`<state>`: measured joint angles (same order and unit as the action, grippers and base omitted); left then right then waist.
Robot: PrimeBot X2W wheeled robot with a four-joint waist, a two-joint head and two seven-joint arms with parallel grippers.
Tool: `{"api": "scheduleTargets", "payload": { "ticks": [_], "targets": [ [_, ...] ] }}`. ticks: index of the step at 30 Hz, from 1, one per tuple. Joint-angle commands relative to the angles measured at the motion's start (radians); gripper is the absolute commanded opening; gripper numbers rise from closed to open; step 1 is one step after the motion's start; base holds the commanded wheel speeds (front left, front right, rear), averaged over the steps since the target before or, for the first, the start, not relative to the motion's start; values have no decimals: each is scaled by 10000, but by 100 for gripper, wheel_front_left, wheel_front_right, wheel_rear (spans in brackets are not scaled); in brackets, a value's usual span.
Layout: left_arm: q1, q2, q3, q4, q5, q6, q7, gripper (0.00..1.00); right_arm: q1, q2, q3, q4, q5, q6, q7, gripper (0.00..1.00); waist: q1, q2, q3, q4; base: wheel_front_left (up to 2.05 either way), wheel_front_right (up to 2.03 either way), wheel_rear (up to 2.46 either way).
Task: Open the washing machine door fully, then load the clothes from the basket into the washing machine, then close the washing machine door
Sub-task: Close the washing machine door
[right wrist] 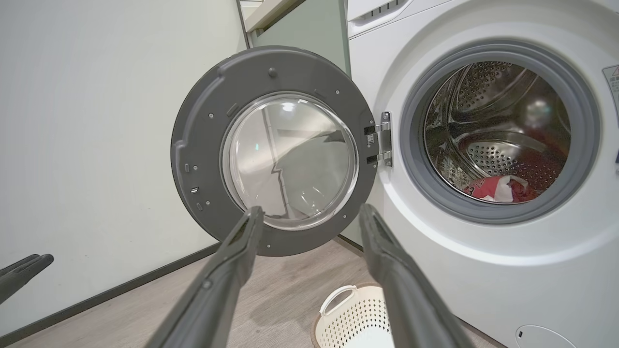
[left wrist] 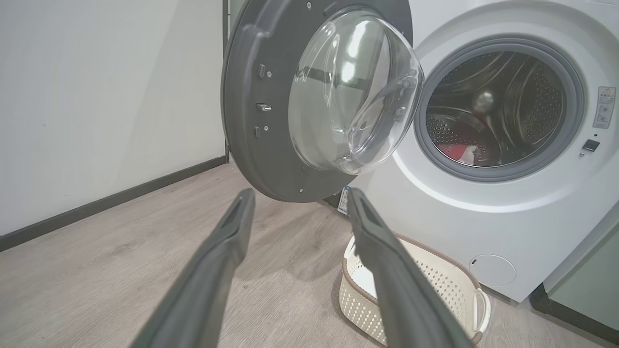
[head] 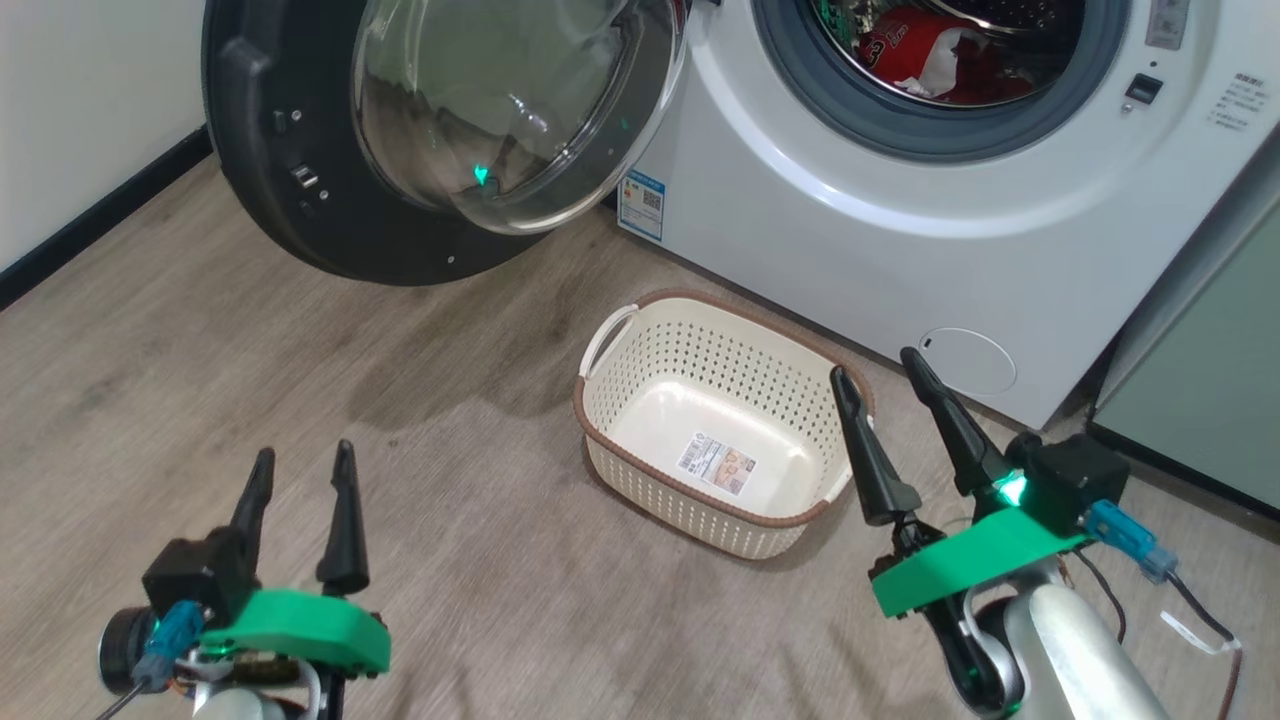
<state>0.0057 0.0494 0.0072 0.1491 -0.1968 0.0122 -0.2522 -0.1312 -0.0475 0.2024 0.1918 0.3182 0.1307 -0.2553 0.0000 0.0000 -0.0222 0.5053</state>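
- The washing machine door (head: 300, 190) stands swung wide to the left of the washing machine (head: 850, 230). Its inner side and bulging glass face the room, and it hangs above the wood floor (head: 300, 400).
- The clothes (head: 925, 55), a red bundle with a bit of white, lie low inside the steel drum, behind the grey rubber ring.
- The basket (head: 735, 375) sits on the floor just in front of the machine, below the drum mouth. A paper sticker (head: 717, 462) shows on its bare bottom.
- The right claw (head: 873, 362) has its two dark fingers spread apart with nothing between them.
- It is by the basket's right end, fingers pointing up toward the machine's front. From the head view one finger crosses the basket's rim, and I cannot tell whether it touches.
- From the right wrist view the basket sits low between that claw's fingers, with the drum and the red bundle up and to the right, well apart from the tips.
- The left claw (head: 305, 450) is spread wide too and holds nothing.
- It is over bare floor at the lower left, well apart from the basket, the door and the clothes.
- From the left wrist view its fingers point toward the door's lower edge, and the basket lies behind the right-hand finger.
- A pale green cabinet (head: 1200, 380) stands just to the right of the machine.
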Motion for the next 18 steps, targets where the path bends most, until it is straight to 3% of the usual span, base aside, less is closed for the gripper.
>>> {"api": "scheduleTargets", "payload": {
  "ticks": [1,3,10,18],
  "targets": [
    [-319,8,340,-309,-122,19,-95,71,-265,-27,156,-376,8,0,-65,100,0,0,13,10,0,0,0],
    [-319,8,332,-331,-162,11,-95,0,-227,-27,119,-405,-35,0,-65,100,0,0,28,23,0,0,0],
    [-342,8,312,-316,-204,-109,-95,0,107,-27,-217,-578,-331,0,-65,100,0,0,216,113,0,0,0],
    [-1416,14,1114,-1051,-157,-455,-95,0,-113,-81,-305,-859,-1270,0,-65,100,0,0,1557,-42,0,0,0]
  ]
}}
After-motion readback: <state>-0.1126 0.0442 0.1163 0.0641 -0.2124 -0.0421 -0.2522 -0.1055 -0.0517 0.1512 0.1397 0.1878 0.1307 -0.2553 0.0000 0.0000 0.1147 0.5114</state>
